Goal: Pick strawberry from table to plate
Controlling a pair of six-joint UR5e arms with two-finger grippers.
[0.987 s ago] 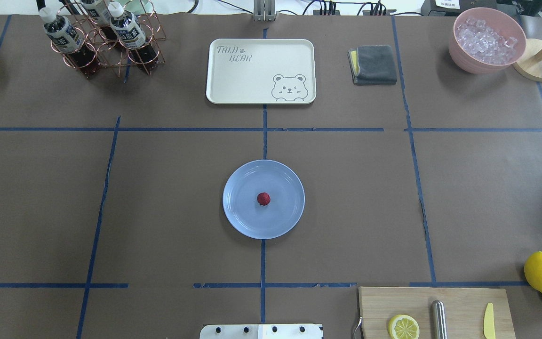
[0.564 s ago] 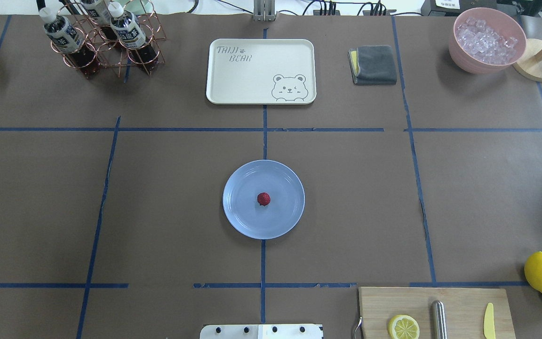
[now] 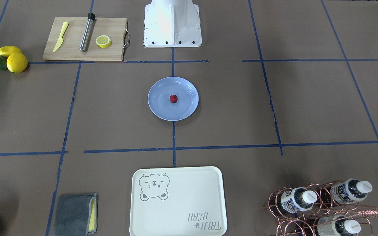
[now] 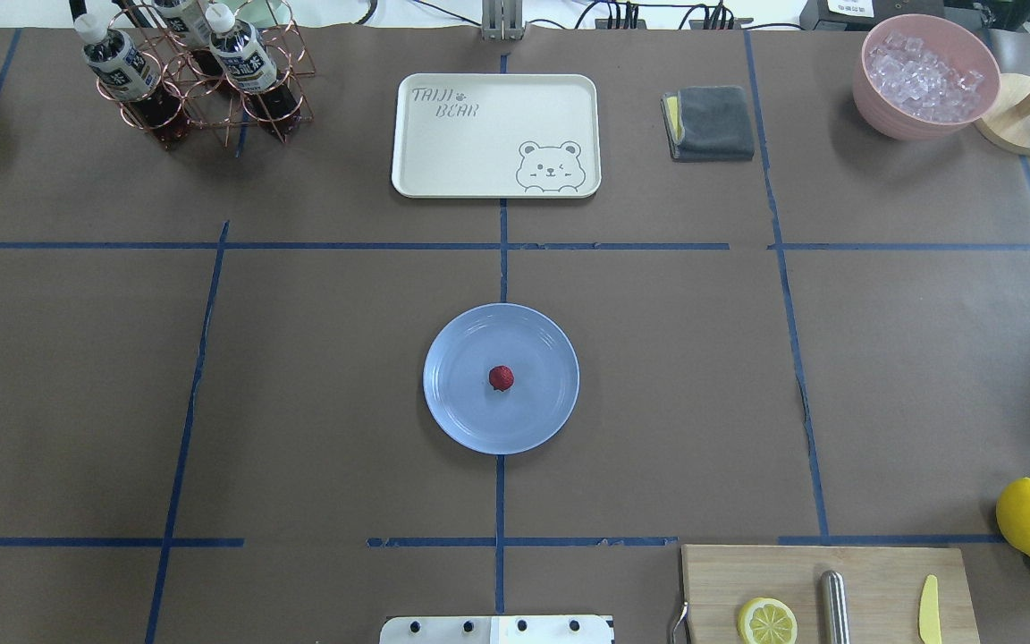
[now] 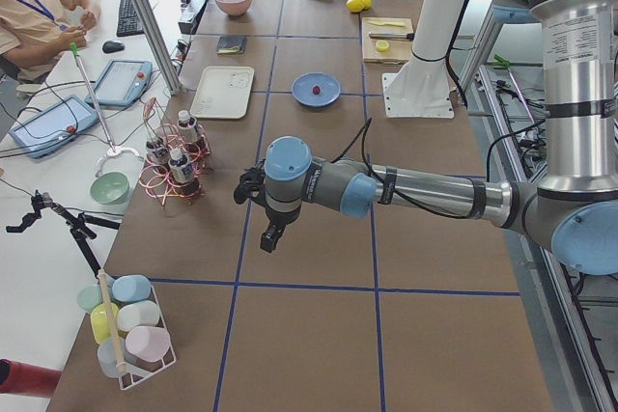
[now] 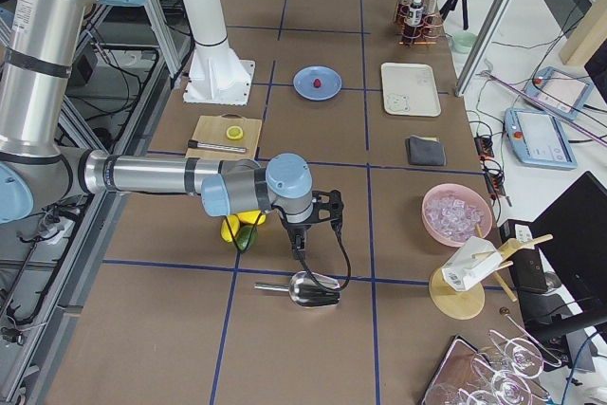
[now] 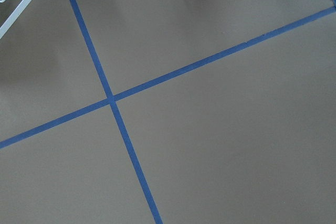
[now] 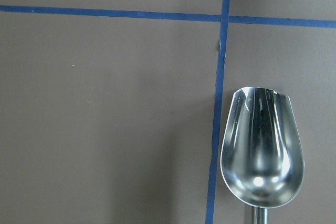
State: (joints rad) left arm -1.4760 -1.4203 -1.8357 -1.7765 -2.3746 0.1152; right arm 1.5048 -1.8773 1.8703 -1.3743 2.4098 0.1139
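One strawberry (image 4: 501, 377) sits at the middle of the plate (image 4: 461, 420), and over the last second I see nothing shift: berry, plate and surface (image 4: 300, 402) look the same. Both arms are parked well apart from it, the left arm (image 5: 425, 190) over bare paper, the right arm (image 6: 152, 175) above a metal scoop (image 8: 261, 153). From the side views I can see that both sets of jaws are released. I judge the task finished.
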